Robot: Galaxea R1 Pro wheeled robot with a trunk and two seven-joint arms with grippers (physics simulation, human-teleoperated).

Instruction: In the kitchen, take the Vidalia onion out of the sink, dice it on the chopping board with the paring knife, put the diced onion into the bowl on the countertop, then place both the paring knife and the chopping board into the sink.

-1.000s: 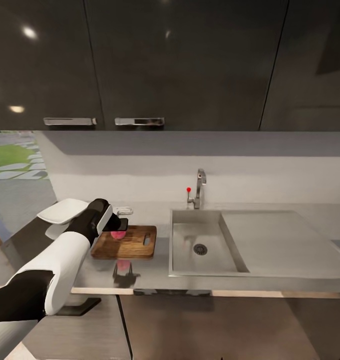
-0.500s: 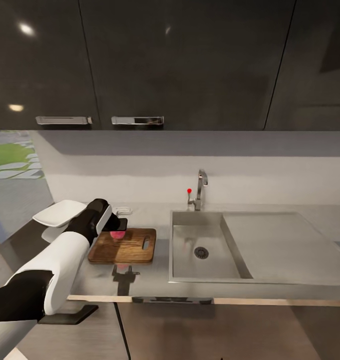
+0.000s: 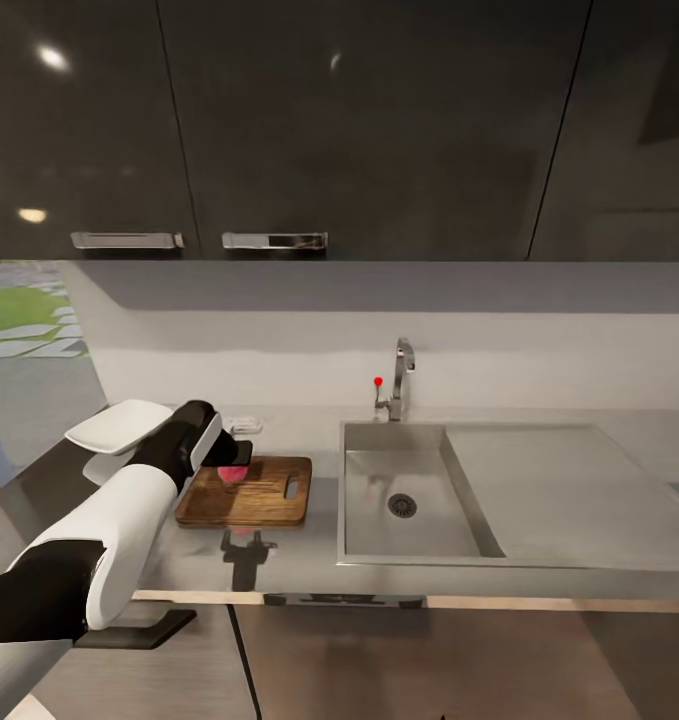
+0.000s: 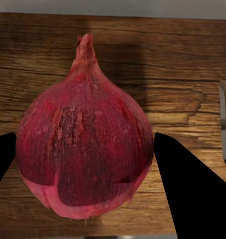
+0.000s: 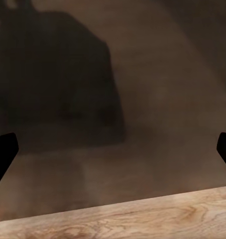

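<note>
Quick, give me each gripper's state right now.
Left gripper: shut on the onion, over the board.
Right gripper: open, nothing between its fingers.

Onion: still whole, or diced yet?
Whole. The left wrist view shows the onion as one intact red bulb between the left gripper fingers, over the chopping board; no cut pieces.

We see long grey countertop (image 3: 309,560) with pale front edge beneath dark cabinets. Brown chopping board (image 3: 264,497) lies flat on it, just left of sink (image 3: 419,440). White bowl (image 3: 114,425) sits at far left, near board. Behind board, small pale item (image 3: 244,423) rests by backsplash; we cannot tell what. Steel drainboard (image 3: 569,480) extends right.
</note>
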